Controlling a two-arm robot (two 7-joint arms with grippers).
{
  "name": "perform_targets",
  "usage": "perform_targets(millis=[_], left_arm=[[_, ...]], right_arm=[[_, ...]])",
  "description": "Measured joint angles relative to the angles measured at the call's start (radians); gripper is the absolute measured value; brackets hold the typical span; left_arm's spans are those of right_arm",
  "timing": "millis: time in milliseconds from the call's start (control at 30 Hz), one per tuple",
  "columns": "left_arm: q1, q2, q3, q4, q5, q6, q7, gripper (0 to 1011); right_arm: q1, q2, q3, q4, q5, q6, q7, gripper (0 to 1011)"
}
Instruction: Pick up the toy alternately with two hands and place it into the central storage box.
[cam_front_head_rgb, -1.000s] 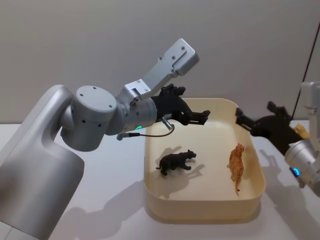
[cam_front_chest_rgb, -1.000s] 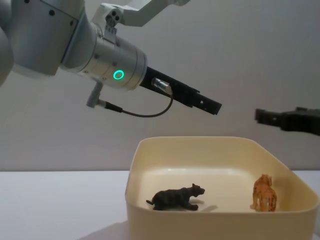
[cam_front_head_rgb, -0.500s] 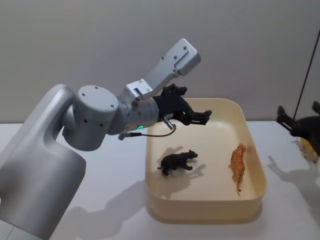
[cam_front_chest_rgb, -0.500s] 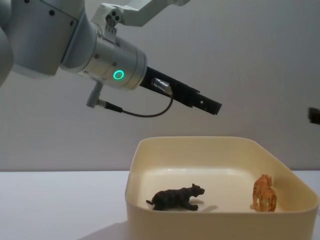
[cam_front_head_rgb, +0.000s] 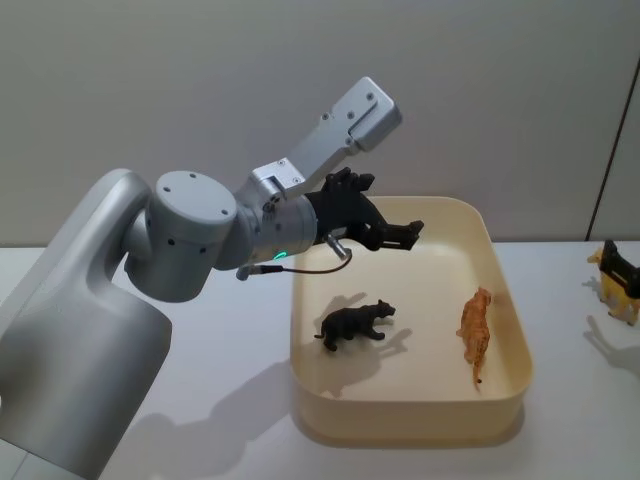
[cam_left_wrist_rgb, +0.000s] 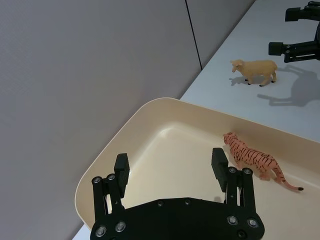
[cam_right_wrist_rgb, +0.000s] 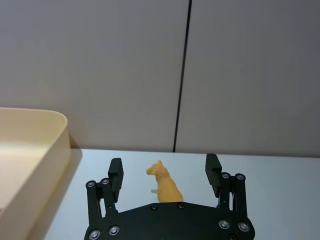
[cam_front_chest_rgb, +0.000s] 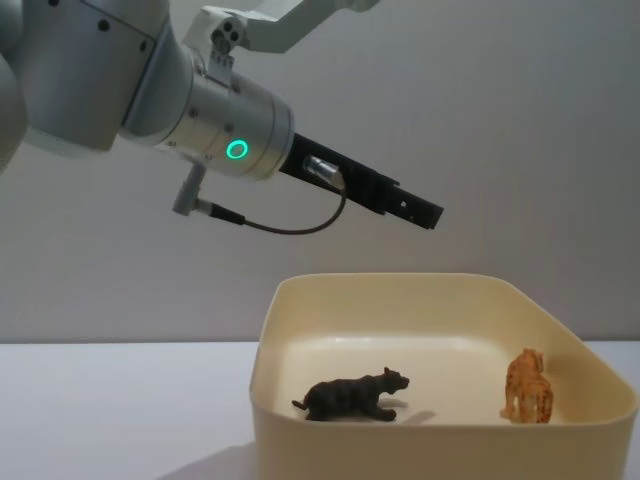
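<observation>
The central storage box (cam_front_head_rgb: 508, 300) is a cream tub in the middle of the white table. Inside it stand a black toy animal (cam_front_head_rgb: 355, 323) and an orange striped tiger (cam_front_head_rgb: 473, 333). My left gripper (cam_front_head_rgb: 400, 232) hovers open and empty above the box's back left corner, seen from the side in the chest view (cam_front_chest_rgb: 415, 212). A tan toy animal (cam_front_head_rgb: 622, 303) stands on the table right of the box. My right gripper (cam_right_wrist_rgb: 164, 174) is open near the table, with that tan toy (cam_right_wrist_rgb: 165, 187) in line between its fingers. In the left wrist view the right gripper (cam_left_wrist_rgb: 279, 30) is just beyond the toy (cam_left_wrist_rgb: 255, 70), apart from it.
A grey wall with a dark vertical seam (cam_right_wrist_rgb: 182, 75) rises behind the table. The box's near corner (cam_right_wrist_rgb: 35, 145) lies to one side of my right gripper. White tabletop stretches left of the box (cam_front_head_rgb: 230, 380).
My right gripper has drawn away from the box to the right, out of the chest view and almost out of the head view. The left arm and both toys in the box have not moved.
</observation>
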Motion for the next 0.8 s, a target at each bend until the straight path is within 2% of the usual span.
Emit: perform_targets(millis=[300,800], left_arm=[[0.000,0.000,0.000,0.000,0.000,0.000,0.000,1001],[0.000,0.000,0.000,0.000,0.000,0.000,0.000,1002]], right_arm=[[0.029,-0.009,-0.004,0.082,-0.028,0.005,-0.013,1001],[0.130,-0.052,-0.037,0.281,-0.089,-0.022,-0.029,1001]])
